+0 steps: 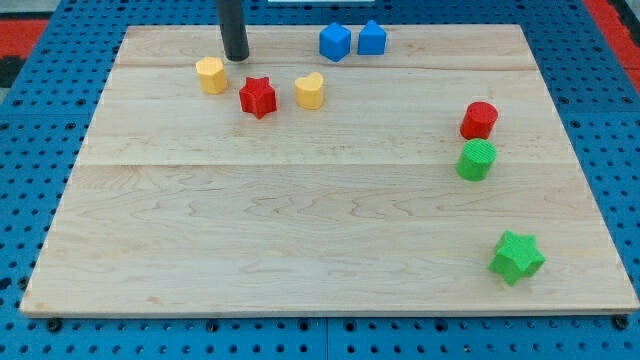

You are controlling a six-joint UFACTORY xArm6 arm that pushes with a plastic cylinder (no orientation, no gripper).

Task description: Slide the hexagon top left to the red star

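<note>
A yellow hexagon (211, 75) sits near the view's top left on the wooden board (300, 230). A red star (257, 96) lies just to its lower right, a small gap between them. My tip (236, 58) stands just above and to the right of the yellow hexagon, above and left of the red star, touching neither.
A yellow heart (310, 90) lies right of the red star. A blue cube (335, 42) and a blue triangular block (372, 38) sit at the top. A red cylinder (479, 120), green cylinder (477, 160) and green star (516, 257) stand on the right.
</note>
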